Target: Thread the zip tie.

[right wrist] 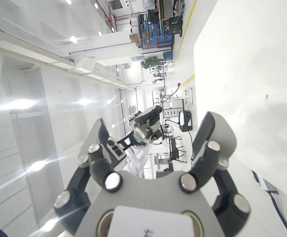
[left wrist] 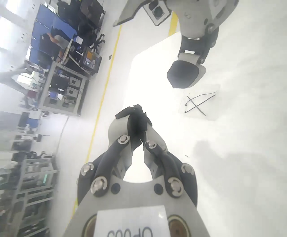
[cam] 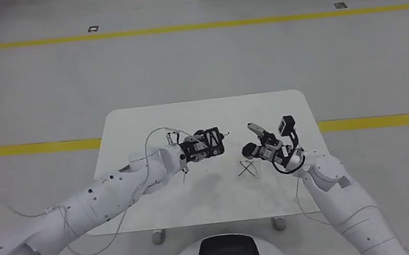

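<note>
Zip ties (left wrist: 197,105): two thin black ones lie crossed in an X on the table (cam: 152,125), right of centre. A fainter curved line runs over the same X and could be a third, can't tell.

One white table with rounded corners. Floor behind it has two yellow lines (cam: 180,28), the nearer one passing behind the table.

Two arms come in over the near edge, one from each side, and their grippers face each other above mid-table, near but apart.

Left gripper (cam: 222,135): pads pressed together. Seen from the right wrist, one thin black strip (right wrist: 175,90) with a small head juts from its tip. It looks like another tie pinched there.

Right gripper (cam: 252,140): fingers spread wide, nothing between them. It hangs just beside the crossed ties, on their far side. From the left wrist its dark lower pad (left wrist: 182,75) sits close over the X without touching it.

One tiny dark speck (left wrist: 186,156) lies on the table, apart from the ties.
</note>
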### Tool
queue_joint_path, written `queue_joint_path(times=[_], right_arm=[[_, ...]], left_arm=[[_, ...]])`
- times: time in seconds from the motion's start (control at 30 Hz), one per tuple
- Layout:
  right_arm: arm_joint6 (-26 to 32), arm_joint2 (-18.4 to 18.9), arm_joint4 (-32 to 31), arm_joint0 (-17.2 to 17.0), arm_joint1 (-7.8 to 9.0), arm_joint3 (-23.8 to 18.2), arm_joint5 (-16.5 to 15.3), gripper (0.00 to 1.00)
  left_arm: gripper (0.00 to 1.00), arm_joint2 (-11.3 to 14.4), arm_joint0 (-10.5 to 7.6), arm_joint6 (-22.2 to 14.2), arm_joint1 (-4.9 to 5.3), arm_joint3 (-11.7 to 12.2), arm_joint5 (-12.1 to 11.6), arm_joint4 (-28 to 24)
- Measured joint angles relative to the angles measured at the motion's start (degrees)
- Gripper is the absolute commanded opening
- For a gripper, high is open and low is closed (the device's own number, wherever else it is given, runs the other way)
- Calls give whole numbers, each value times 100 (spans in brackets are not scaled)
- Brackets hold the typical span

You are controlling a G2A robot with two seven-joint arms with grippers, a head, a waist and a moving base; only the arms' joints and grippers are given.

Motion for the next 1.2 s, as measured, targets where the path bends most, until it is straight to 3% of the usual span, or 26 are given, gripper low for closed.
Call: queue_joint_path(times=[0.1,0.3,0.37,0.5,0.63,0.83,1.2], right_arm=[[219,-14,-1,17,8,11,88,100],[207,-12,1,16,7,12,83,100],[207,-12,1,16,7,11,83,100],[207,-12,1,16,7,11,83,100],[208,-12,1,16,7,11,83,100],[208,-12,1,16,7,11,83,100],[208,-12,1,16,7,11,83,100]], left_arm=[[0,-172,94,112,49,31,-37,-410],[0,-165,94,107,46,33,-31,-350],[0,-233,159,70,31,112,8,-556],[0,-494,236,-160,-20,331,-127,-1601],[0,-760,265,-428,-68,601,-450,-2824],[0,-945,266,-824,-177,1094,-926,-4152],[0,-1049,231,-1168,-375,1649,-945,-5787]])
